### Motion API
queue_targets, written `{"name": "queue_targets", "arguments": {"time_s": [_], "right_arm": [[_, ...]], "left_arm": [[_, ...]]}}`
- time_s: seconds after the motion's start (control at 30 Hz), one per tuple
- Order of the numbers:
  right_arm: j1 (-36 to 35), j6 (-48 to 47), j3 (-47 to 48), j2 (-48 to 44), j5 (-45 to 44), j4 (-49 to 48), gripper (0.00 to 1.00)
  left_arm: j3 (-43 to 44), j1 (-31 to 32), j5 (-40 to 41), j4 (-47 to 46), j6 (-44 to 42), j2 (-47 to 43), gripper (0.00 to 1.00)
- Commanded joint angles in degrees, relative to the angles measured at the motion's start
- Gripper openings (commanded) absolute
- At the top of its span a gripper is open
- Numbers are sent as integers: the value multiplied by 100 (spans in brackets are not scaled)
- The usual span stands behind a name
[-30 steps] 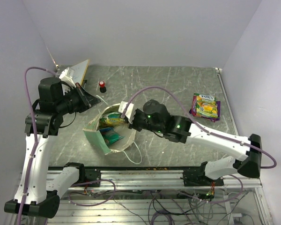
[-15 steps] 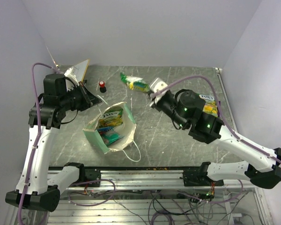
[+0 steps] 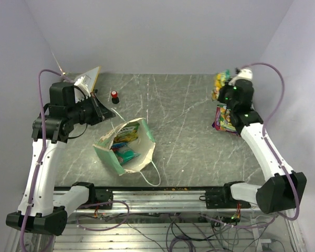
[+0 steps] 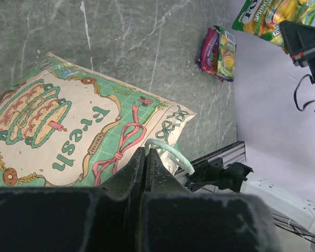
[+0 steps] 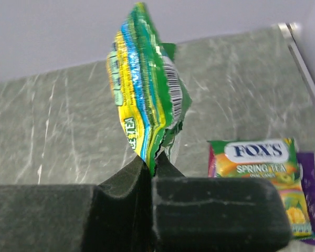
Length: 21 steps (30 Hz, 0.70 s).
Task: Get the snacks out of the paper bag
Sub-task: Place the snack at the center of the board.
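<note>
My right gripper (image 5: 149, 164) clenches the shiny green foil snack packet (image 5: 147, 84); I should lower it just beside the orange-and-purple foil packets (image 5: 257, 173) before releasing.

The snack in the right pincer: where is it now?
The snack hangs at the table's far right in the top view, in the right pincer, near the lying Fox's packet.

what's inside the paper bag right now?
Top view shows a green-yellow packet and a teal-blue packet lying in the paper bag. Anything under them or behind the bag's near wall is covered.
</note>
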State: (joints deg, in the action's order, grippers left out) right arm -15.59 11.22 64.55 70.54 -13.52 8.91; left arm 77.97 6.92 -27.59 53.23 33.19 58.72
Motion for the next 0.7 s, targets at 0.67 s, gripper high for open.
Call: {"name": "queue_targets", "arguments": {"time_s": [0.67], "right_arm": [[3958,4949,-2825,-7,3157,-3625,0]], "left_arm": [[423,653,214,98,-451,112,7]]}}
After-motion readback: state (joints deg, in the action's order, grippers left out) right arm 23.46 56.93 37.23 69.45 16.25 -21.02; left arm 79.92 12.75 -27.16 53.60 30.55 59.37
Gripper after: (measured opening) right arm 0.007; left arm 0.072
